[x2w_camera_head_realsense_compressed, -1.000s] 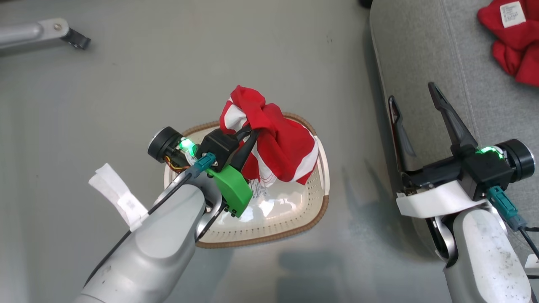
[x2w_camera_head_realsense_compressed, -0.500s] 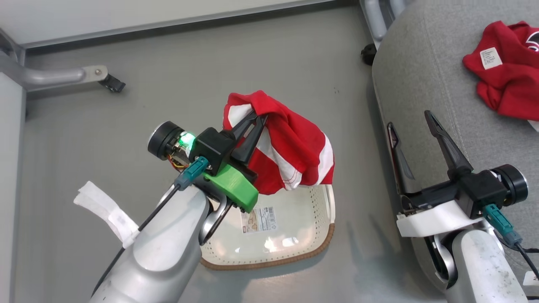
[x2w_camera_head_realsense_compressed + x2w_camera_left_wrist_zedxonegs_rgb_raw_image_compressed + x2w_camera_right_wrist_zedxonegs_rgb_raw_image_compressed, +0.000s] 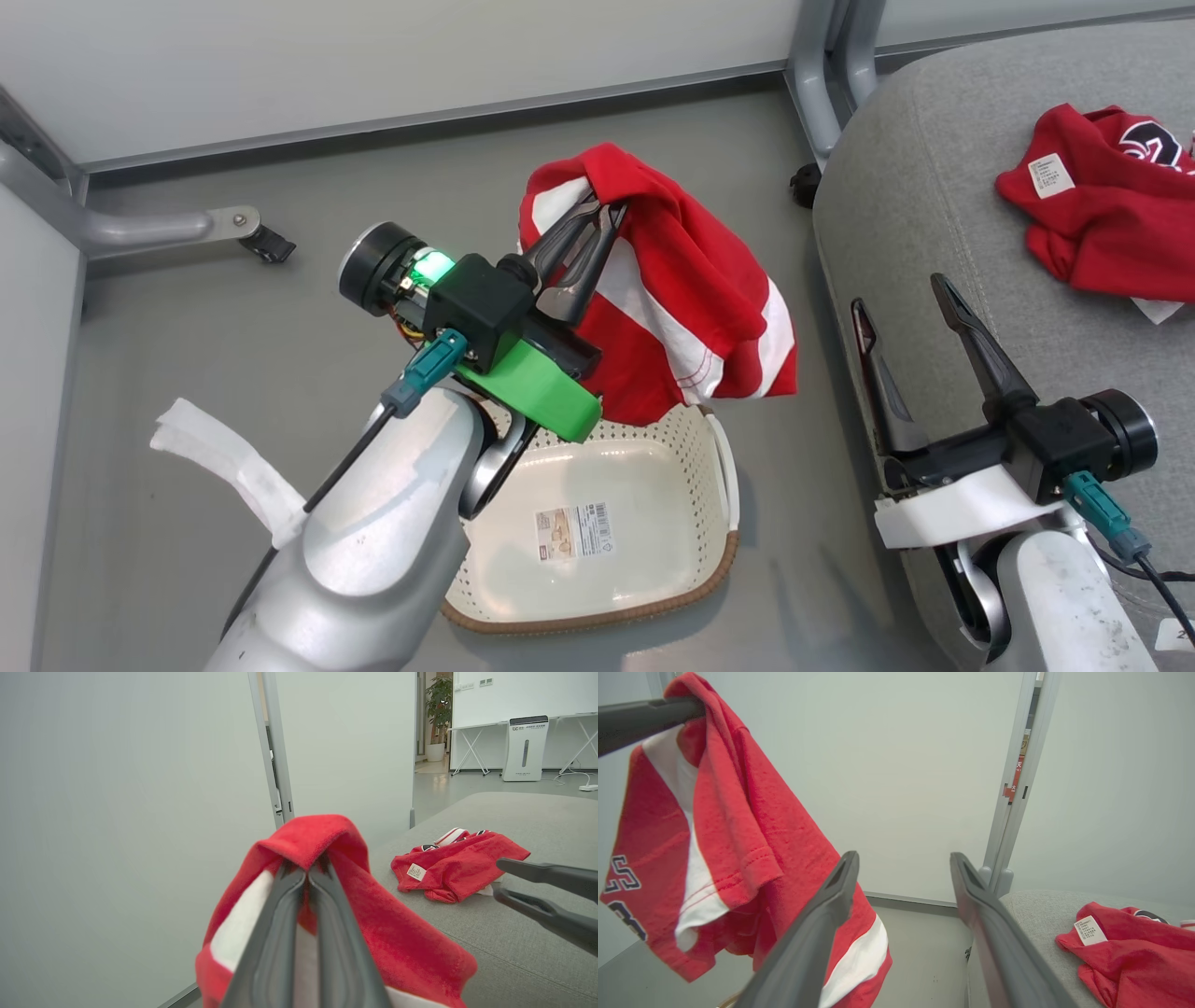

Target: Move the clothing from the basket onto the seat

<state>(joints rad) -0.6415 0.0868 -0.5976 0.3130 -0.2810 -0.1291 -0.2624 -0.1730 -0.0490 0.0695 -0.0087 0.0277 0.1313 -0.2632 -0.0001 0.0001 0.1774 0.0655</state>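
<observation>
Left gripper [image 3: 602, 207] clamped on red white-striped fabric garment [image 3: 691, 299], aloft over cream perforated plastic basket [image 3: 721, 467] holding sticker [image 3: 574, 532]; right gripper [image 3: 896, 294] gaping, empty, by grey upholstered seat [image 3: 915, 187].

The left gripper [image 3: 306, 872] pinches a striped garment [image 3: 397, 947]; a second garment [image 3: 460, 870] lies on the grey seat [image 3: 528, 961], near its edge.

The basket [image 3: 653, 611] lies open from above at its near half; the hanging garment [image 3: 691, 308], pinched in the left hand [image 3: 605, 207], screens its far rim; a strip of bare floor [image 3: 812, 523] separates that cloth from the seat [image 3: 915, 187]; the right hand [image 3: 896, 294], fingers spread, stands over the seat's edge; bare cushion lies between it and the other garment [image 3: 1102, 224]; a metal post [image 3: 822, 65] stands at the seat's far corner.
</observation>
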